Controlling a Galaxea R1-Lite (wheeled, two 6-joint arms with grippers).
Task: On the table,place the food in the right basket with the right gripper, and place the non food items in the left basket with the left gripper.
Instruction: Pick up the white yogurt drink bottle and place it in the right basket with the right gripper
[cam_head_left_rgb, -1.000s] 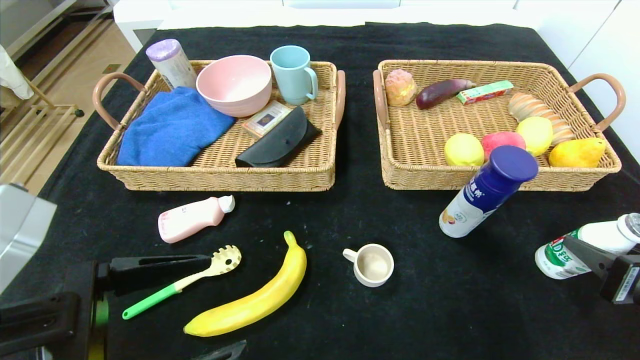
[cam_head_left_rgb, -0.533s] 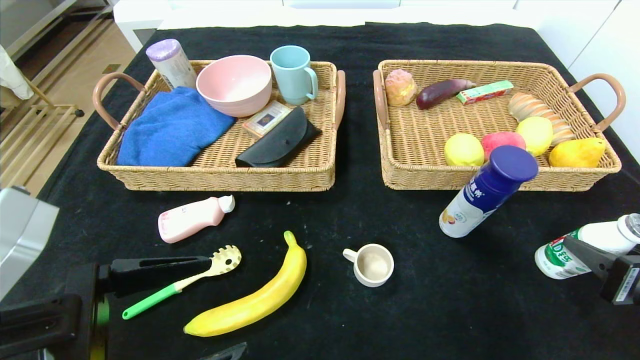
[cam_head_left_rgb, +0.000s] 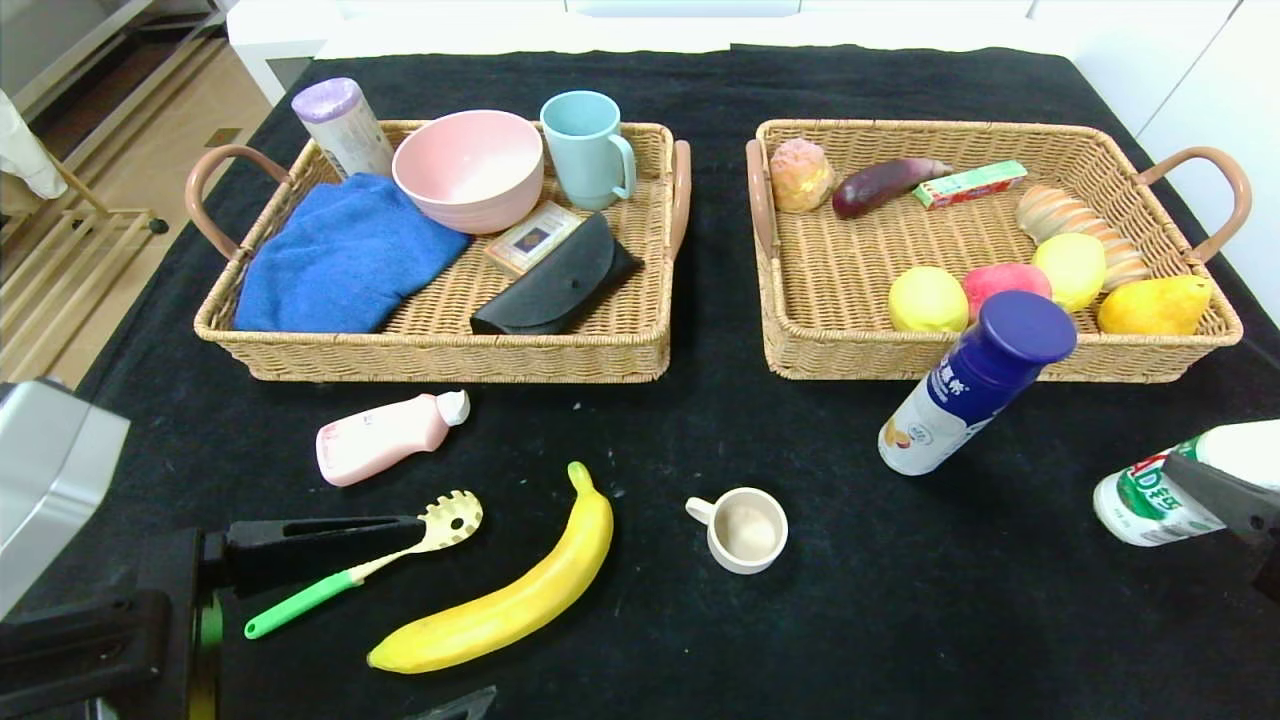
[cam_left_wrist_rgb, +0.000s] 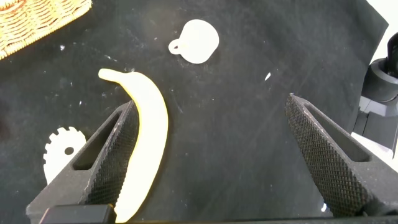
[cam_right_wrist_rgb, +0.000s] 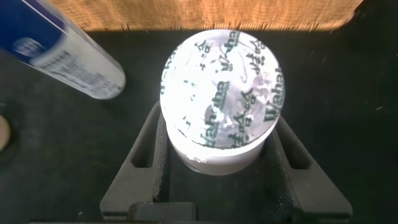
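Both baskets part-filled. Right claw (cam_right_wrist_rgb: 217, 180) pinches the green-label bottle (cam_head_left_rgb: 1165, 485); left claw (cam_left_wrist_rgb: 211, 162) spread over the banana (cam_head_left_rgb: 505, 600). Blue bottle (cam_head_left_rgb: 975, 385), pink bottle (cam_head_left_rgb: 385, 437), spoon (cam_head_left_rgb: 370, 560), small cup (cam_head_left_rgb: 745, 530) left on desk (cam_head_left_rgb: 700, 420).

Lab-ish – black-clothed table (cam_head_left_rgb: 700, 620), white cabinets (cam_head_left_rgb: 1180, 60)

2 woven wicker baskets with brown handles sit on the black table: the left basket (cam_head_left_rgb: 430, 345) and the right basket (cam_head_left_rgb: 1000, 360).

The left basket holds 6 things: 1 purple-lidded canister (cam_head_left_rgb: 343, 125), 1 pink bowl (cam_head_left_rgb: 468, 170), 1 light blue mug (cam_head_left_rgb: 588, 148), 1 blue folded cloth (cam_head_left_rgb: 340, 255), 1 small flat card box (cam_head_left_rgb: 532, 238) and 1 black pouch (cam_head_left_rgb: 560, 280).

The right basket holds 8 things: 1 pink pastry (cam_head_left_rgb: 800, 175), 1 purple eggplant (cam_head_left_rgb: 885, 185), 1 green-and-red slim box (cam_head_left_rgb: 972, 184), 1 ridged bread loaf (cam_head_left_rgb: 1075, 225), 2 yellow round fruits (cam_head_left_rgb: 928, 298), 1 red peach (cam_head_left_rgb: 1000, 280) and 1 yellow pear (cam_head_left_rgb: 1155, 305).

Outside the baskets are 3 bottles: 1 pink bottle (cam_head_left_rgb: 385, 437), 1 blue-capped white bottle (cam_head_left_rgb: 975, 385) and 1 green-labelled white bottle (cam_head_left_rgb: 1150, 495). There are also 1 yellow banana (cam_head_left_rgb: 510, 600), 1 small cream cup (cam_head_left_rgb: 745, 530) and 1 green-handled slotted spoon (cam_head_left_rgb: 400, 550).
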